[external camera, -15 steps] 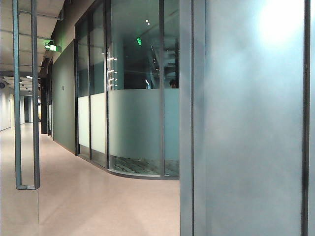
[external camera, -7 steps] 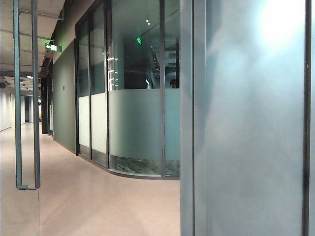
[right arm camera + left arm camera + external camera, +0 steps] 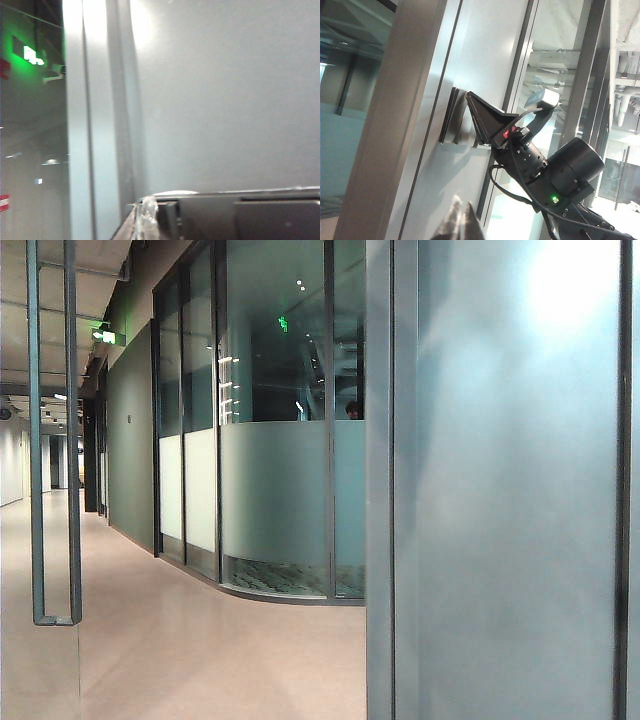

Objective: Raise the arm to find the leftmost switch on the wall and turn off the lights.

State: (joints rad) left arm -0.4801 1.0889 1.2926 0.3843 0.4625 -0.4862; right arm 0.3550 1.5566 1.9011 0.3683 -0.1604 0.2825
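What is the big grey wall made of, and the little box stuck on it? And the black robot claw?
The wall looks like smooth painted metal or frosted glass; it has a soft sheen. The switch plates seem to be glossy plastic or glass, though they show edge-on. The right gripper pressed against them looks like matte black plastic. The left gripper is blurred, and its fingertips seem wrapped in clear tape.

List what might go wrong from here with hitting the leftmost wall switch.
1. The switch plates sit close side by side. The right gripper is at them at an angle, so its fingers may press the wrong one.
2. The left gripper hangs close to the wall and may scrape it.
3. The exterior view shows neither switches nor arms, so it offers no check.
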